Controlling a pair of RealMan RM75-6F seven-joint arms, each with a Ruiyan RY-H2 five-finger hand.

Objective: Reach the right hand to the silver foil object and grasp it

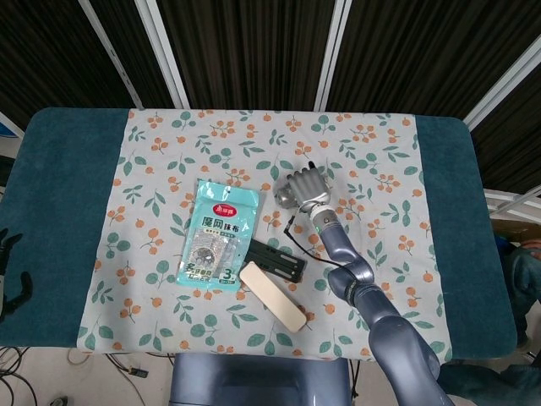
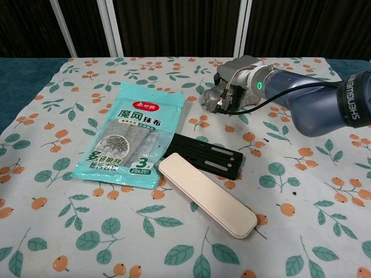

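The crumpled silver foil object lies on the floral cloth just right of the table's middle. My right hand lies over its right side with the fingers curled down around it. In the chest view the foil object pokes out to the left of the curled right hand, which grips it low on the cloth. My left hand shows only as a few dark, spread fingers at the far left edge, over the teal end of the table, holding nothing.
A teal cloth packet lies left of the foil. A black slotted plate and a beige oblong case lie in front of it, also seen as plate and case.
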